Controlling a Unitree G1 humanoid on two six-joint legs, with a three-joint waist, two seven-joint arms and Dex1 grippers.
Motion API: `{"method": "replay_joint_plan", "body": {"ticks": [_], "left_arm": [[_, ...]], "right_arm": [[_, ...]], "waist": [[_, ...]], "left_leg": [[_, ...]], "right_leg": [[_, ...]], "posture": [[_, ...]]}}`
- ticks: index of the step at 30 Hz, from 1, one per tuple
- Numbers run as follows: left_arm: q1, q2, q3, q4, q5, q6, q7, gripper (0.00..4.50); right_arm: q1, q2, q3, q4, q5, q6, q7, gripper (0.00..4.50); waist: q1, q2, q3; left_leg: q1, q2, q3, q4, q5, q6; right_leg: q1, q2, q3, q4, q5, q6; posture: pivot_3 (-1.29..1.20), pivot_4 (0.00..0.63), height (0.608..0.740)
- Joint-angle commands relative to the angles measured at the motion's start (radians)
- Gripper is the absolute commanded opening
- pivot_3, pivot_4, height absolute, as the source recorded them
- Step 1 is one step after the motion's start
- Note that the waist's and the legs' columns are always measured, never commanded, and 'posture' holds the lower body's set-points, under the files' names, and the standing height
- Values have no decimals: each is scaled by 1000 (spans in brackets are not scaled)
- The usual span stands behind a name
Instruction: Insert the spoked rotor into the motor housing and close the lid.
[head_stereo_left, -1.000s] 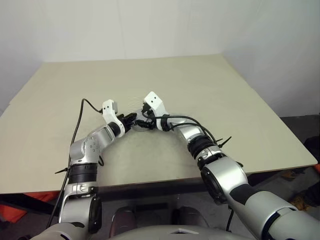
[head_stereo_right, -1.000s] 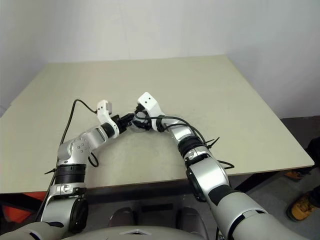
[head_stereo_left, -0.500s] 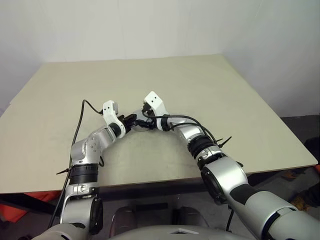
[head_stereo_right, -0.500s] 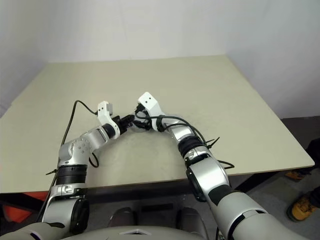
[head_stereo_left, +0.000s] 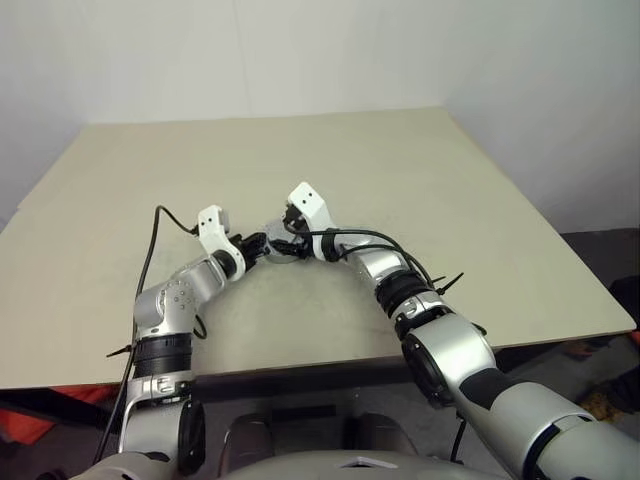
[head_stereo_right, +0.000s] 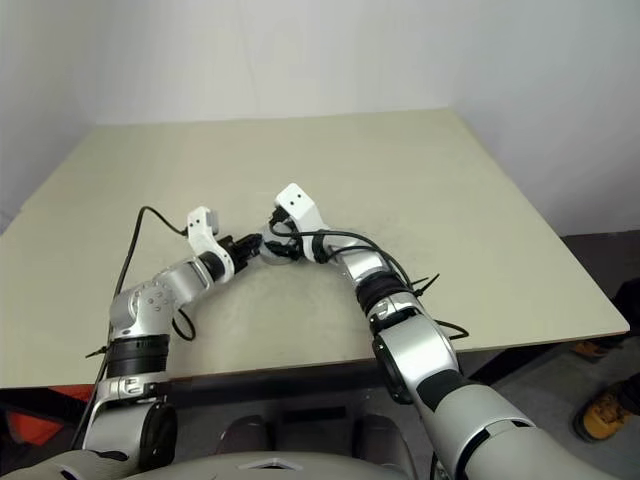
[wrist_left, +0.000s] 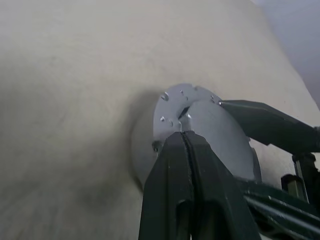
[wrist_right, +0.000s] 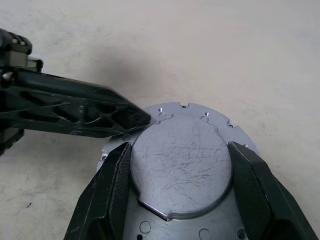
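Judging progress: the task looks late in its course, because the motor housing (wrist_right: 181, 170) shows as one closed grey metal body with a flat round cover on top, and no copper windings can be seen.
Rotor: the spoked rotor cannot be seen as a separate piece; I judge it is probably already inside the housing, but the pictures cannot confirm this.
Lid: a round scratched plate lies flat on top of the housing, inside a notched rim with small screw holes; whether it is fully seated I cannot tell.
Housing place: it rests on the beige surface (head_stereo_left: 420, 190), between the two grippers.
Right gripper (wrist_right: 181, 172): its two black fingers stand apart and are clamped on the housing, one finger (wrist_right: 112, 192) on each side of the round cover.
Left gripper (wrist_left: 186, 145): its fingers are pressed together with nothing between them, and the joined tip is at the rim of the housing, opposite the right gripper.
Step in hand: it seems the left tip presses or adjusts the cover while the right gripper steadies the body.
Left to do: probably only the last seating of the lid and the release.
Writing and brands: no label, brand or readable text on the housing, the grippers or the surface.
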Motion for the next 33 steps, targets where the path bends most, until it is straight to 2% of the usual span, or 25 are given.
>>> {"method": "replay_joint_plan", "body": {"ticks": [1,14,21,25,33], "left_arm": [[24,11,9,-6,-8,33,-1,33],[12,-15,22,-47,-85,72,-38,33],[7,-10,16,-22,-59,77,-1,33],[9,-7,15,-15,-53,71,2,33],[6,-6,14,-12,-54,65,1,33]], "right_arm": [[1,-22,-14,-4,-6,17,-23,2918],[-8,-32,-26,-2,4,20,-29,2918],[-1,-36,-32,-30,28,37,23,2918],[16,-40,-31,-94,30,7,37,2918],[63,-84,-35,-314,82,108,165,2918]], "waist": [[0,0,0],[2,0,0],[7,0,0],[10,0,0],[24,0,0]], "left_leg": [[0,0,0,0,0,0],[2,0,0,0,0,0],[2,0,0,0,0,0],[1,0,0,0,0,0],[-5,0,0,0,0,1]], "right_leg": [[0,0,0,0,0,0],[0,0,0,-1,0,0],[0,0,0,-1,0,0],[0,0,0,-2,0,0],[-3,0,0,-3,3,-5]], "posture": [[0,0,740],[0,0,740],[0,0,740],[0,0,740],[0,0,740]]}}
